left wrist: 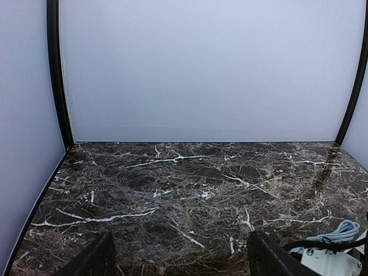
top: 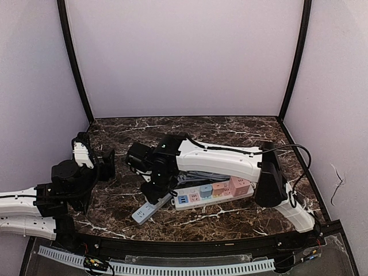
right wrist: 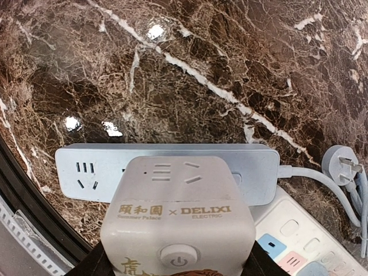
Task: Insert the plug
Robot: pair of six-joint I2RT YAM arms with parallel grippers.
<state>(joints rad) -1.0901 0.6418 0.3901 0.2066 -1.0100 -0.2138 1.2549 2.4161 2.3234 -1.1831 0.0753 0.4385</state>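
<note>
My right gripper (right wrist: 178,265) is shut on a white cube-shaped plug adapter (right wrist: 178,213) printed with gold lettering and a power button; its black fingers (right wrist: 96,267) press on the cube's two sides. The cube hangs over the middle of a grey power strip (right wrist: 86,172) and hides that part, so I cannot tell whether its pins touch the sockets. From above, the right gripper (top: 156,183) is at the upper end of that grey strip (top: 145,213). My left gripper (left wrist: 181,261) is open and empty over bare marble, off at the left (top: 108,164).
A white power strip with coloured sockets (top: 213,191) lies right of the grey one, also in the right wrist view (right wrist: 299,241). The grey strip's own cord plug (right wrist: 344,164) lies loose on the marble. Coiled cable (left wrist: 339,230) is nearby. Light walls enclose the marble table (top: 230,135).
</note>
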